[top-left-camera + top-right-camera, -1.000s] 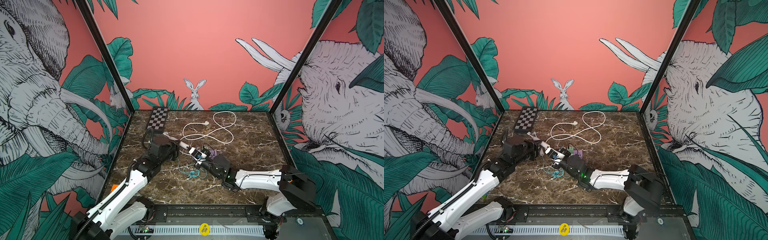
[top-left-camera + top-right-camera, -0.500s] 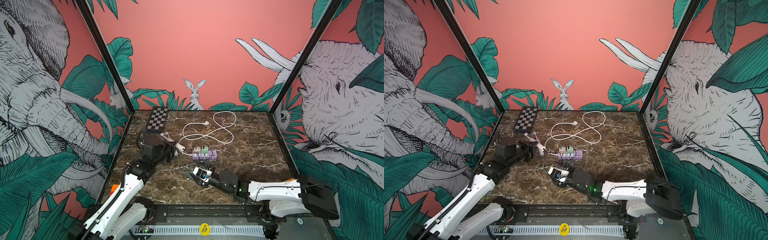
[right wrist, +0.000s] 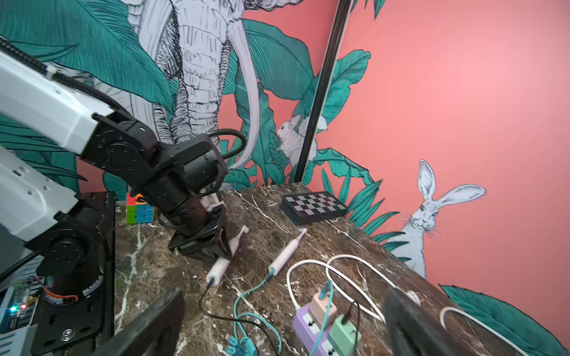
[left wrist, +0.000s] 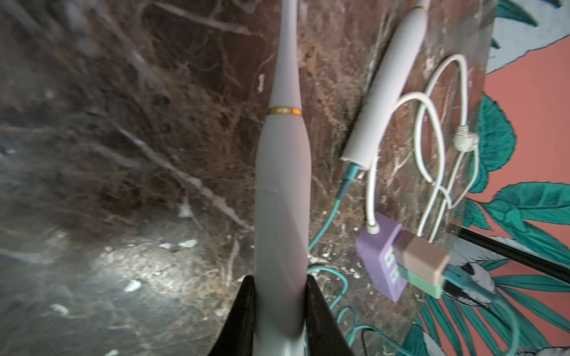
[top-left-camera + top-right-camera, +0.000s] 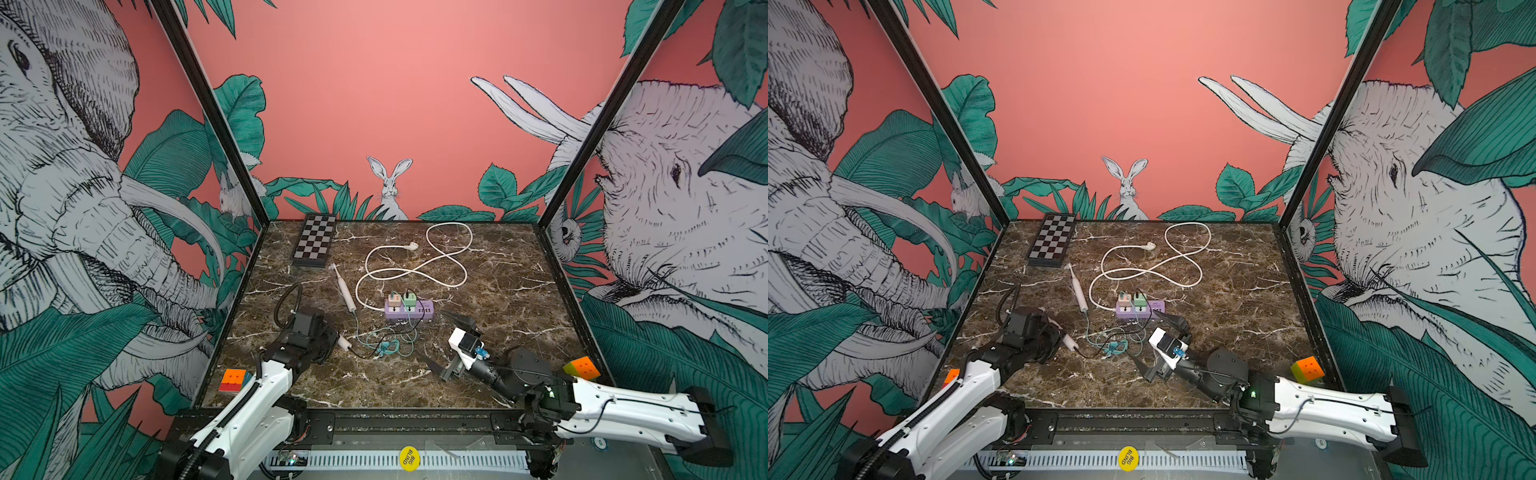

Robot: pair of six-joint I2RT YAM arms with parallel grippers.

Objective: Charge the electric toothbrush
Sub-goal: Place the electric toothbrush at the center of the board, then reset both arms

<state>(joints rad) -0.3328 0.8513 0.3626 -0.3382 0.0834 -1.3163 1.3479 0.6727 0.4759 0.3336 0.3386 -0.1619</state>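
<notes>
Find the electric toothbrush (image 4: 282, 185) clamped between the black fingers (image 4: 242, 311) of the left gripper (image 4: 279, 286), low at the front left of the marble tabletop (image 5: 498, 332); touching it or just above, hard to tell. Note the black cable (image 3: 201, 300) seated in the base and running toward the green adapter (image 5: 409, 298) on the purple power strip (image 5: 409, 309). Do not confuse with the second toothbrush (image 5: 345, 291), lying flat between the chessboard (image 5: 313, 241) and the strip, fed by a teal cable (image 4: 327, 215) from the pink adapter (image 5: 394, 298). See the right gripper (image 5: 434, 336) just in front of the strip, fingers spread wide, holding nothing.

Judge the held brush light, rigid and smooth: a glossy tapered plastic barrel, likely to slip or roll in a loose pinch. Take hold on the thick lower handle, as now, below the gold ring (image 4: 283, 111); avoid the slim neck and bristle head, probably the easiest parts to bend or snap. Treat the cable as the soft part: limp, springy, tangled with the teal one in front of the strip, liable to tug the plug out of the base under any drag. Keep slack in it. Set down gently on the side, with rolling likely on polished marble. Unclear from here: any power to the strip, with the far end of its white cord (image 4: 369, 191) lying loose on the marble.
</notes>
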